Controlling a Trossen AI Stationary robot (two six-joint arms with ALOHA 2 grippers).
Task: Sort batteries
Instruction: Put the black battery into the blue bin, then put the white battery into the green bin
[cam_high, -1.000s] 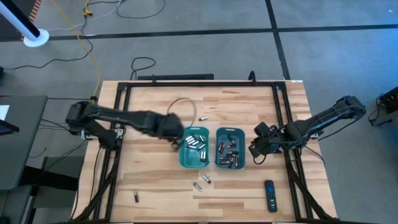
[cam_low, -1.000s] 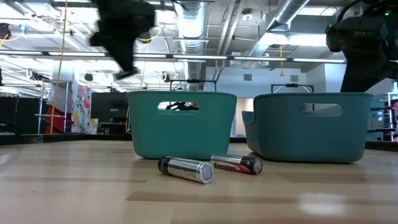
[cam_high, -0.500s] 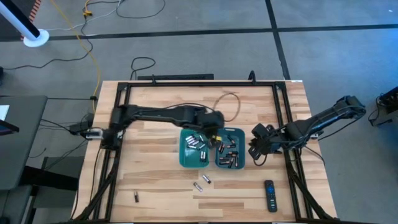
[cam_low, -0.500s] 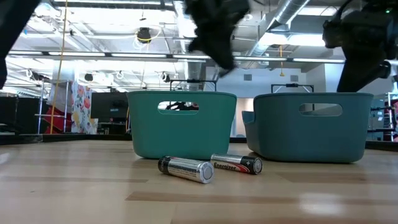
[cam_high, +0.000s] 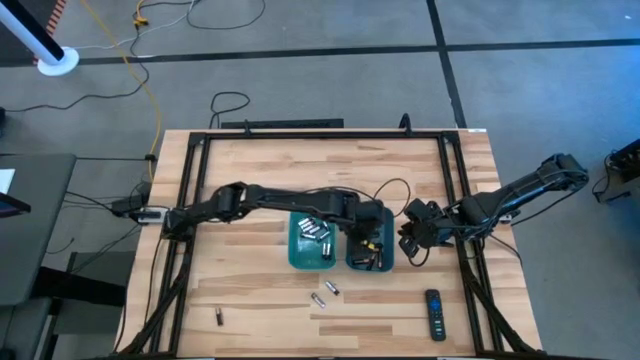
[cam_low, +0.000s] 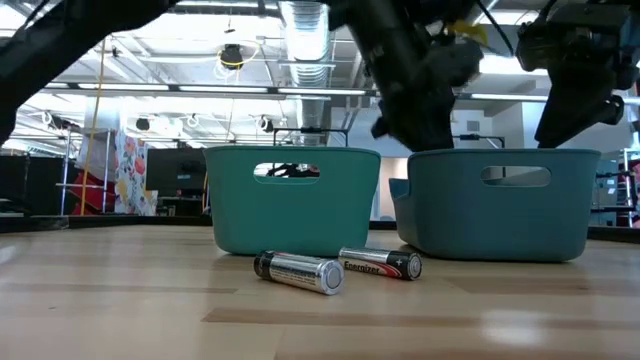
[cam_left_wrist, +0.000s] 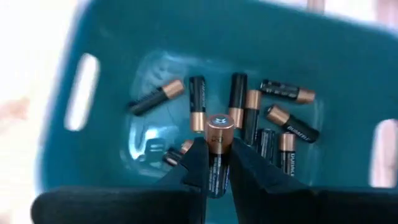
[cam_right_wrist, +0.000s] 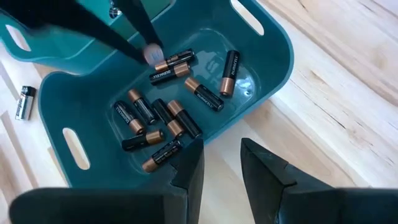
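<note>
Left wrist view: left pincer (cam_left_wrist: 213, 163) clamps a copper-topped battery (cam_left_wrist: 217, 149) above the right teal bin (cam_left_wrist: 124, 37); right pincer (cam_right_wrist: 221, 163) waits apart.

Hidden, cropped and blurred parts across the four views

From table height the solid walls of the two teal plastic bins (cam_low: 292, 200) hide every battery inside them; the left arm's dark body (cam_low: 410, 75) crosses the top edge, smeared, its fingertips lost behind the right-hand bin's rim. In the left wrist view the copper-topped dark battery (cam_left_wrist: 218, 146) shows its upper end and dark body; the two dark fingers (cam_left_wrist: 194, 168) cover only its sides. From above, labels on the loose cells (cam_high: 325, 293) are unreadable.
</note>
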